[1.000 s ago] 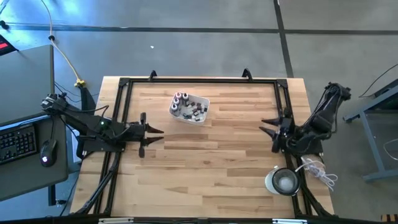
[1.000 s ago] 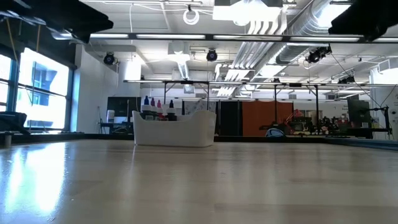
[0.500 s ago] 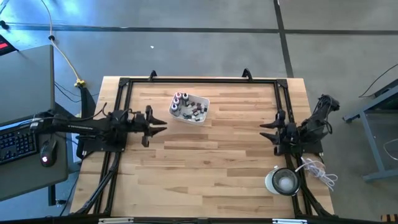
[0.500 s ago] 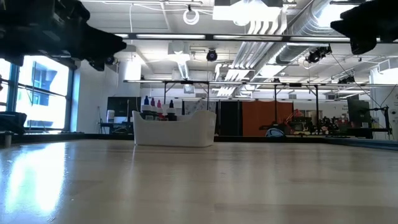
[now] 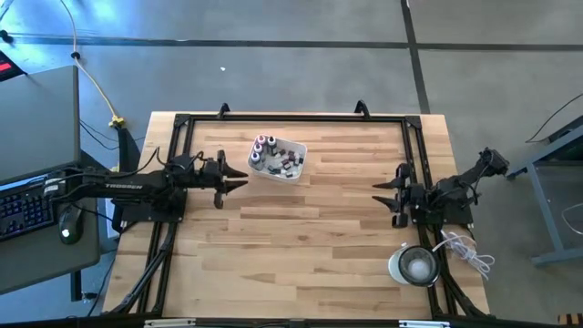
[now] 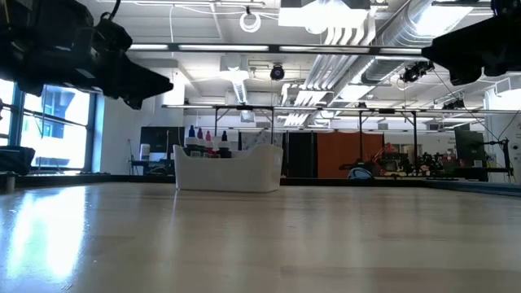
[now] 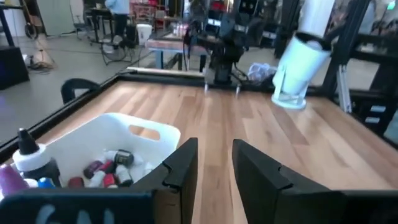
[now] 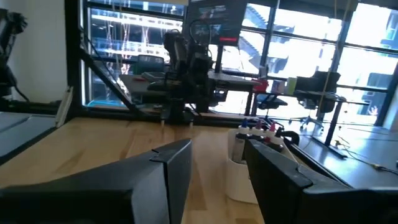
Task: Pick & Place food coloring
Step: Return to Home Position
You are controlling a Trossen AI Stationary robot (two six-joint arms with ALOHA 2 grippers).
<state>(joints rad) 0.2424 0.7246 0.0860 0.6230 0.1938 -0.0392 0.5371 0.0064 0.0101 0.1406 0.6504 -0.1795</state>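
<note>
Several tiny food coloring bottles (image 5: 271, 155) stand and lie in a white shallow tray (image 5: 293, 171) at the far middle of the table. In the low view their colored caps (image 6: 203, 135) stick up over the tray wall (image 6: 236, 171). They also show in the left wrist view (image 7: 102, 171). My left gripper (image 5: 232, 180) is open and empty, just left of the tray, above the table. My right gripper (image 5: 383, 193) is open and empty at the table's right side, far from the tray. In their wrist views both grippers (image 7: 214, 165) (image 8: 217, 171) show a gap between the fingers.
A white cylinder stands at the near right corner, next to a white cable (image 5: 465, 248). A black frame (image 5: 291, 117) runs along the table's edges. Bare wood lies between the two grippers. A desk with a keyboard (image 5: 23, 210) stands to the left of the table.
My left gripper has gone toward the table's far edge and toward the tray, staying open. My right gripper has shifted a little toward the table's left edge while its arm has folded lower. The tray and bottles have not moved.
</note>
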